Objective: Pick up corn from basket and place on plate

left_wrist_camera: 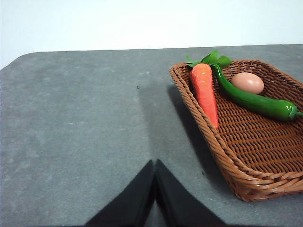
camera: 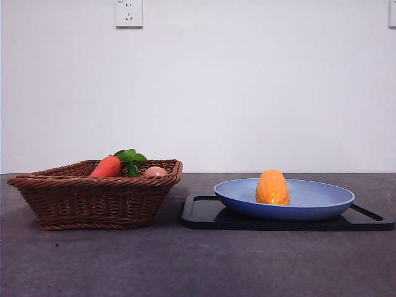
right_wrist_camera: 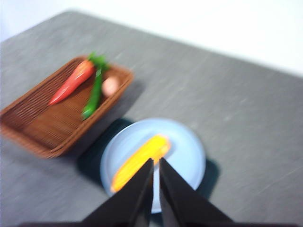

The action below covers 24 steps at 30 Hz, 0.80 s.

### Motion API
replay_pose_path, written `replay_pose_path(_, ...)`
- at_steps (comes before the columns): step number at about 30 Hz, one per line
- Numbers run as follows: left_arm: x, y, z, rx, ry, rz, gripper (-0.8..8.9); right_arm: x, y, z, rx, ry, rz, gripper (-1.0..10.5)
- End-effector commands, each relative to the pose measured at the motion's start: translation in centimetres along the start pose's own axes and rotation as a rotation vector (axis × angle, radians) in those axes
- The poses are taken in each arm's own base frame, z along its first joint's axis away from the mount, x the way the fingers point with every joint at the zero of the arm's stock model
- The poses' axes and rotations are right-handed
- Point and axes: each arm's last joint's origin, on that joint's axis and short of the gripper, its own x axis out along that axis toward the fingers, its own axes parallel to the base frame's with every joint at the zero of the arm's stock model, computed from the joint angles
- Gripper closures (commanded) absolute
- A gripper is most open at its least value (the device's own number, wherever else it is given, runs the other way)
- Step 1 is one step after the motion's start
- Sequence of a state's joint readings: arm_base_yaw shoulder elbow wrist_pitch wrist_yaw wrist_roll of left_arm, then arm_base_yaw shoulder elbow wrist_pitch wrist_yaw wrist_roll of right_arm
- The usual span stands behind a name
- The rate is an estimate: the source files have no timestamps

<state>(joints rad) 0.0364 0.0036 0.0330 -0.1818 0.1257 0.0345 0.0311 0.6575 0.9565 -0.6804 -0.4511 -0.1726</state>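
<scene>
Corn point(camera: 272, 187) on plate point(camera: 322, 199), R pincer point(right_wrist_camera: 155, 163) prob closed above.

Neither arm showed in the front view. The left gripper point(left_wrist_camera: 155, 189) hung above the table with its two black jaws pressed together, tips touching, holding nothing. The right gripper point(right_wrist_camera: 155, 182) was raised well above the table, its jaws drawn nearly together with only a thin slit between them, also holding nothing; its wrist view was blurred.
</scene>
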Motion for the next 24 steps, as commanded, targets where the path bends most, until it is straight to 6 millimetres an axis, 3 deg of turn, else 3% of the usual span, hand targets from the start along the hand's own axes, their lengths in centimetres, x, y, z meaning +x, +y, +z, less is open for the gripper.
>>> replay_pose_path(1, 0.2, 0.0, -0.8, -0.011, 0.045, -0.001, 8.1, -0.1, -0.2, -2.0, -0.036, -0.076, -0.056, 9.4)
replay_pose_path(12, 0.2, 0.0, -0.8, -0.011, 0.045, -0.001, 8.1, 2.1, -0.1, -12.0, -0.114, -0.268, -0.248, 9.4)
replay_pose_path(24, 0.2, 0.0, -0.8, -0.011, 0.045, -0.001, 8.1, 4.0, -0.5, -18.0, -0.016, -0.275, -0.409, 9.4)
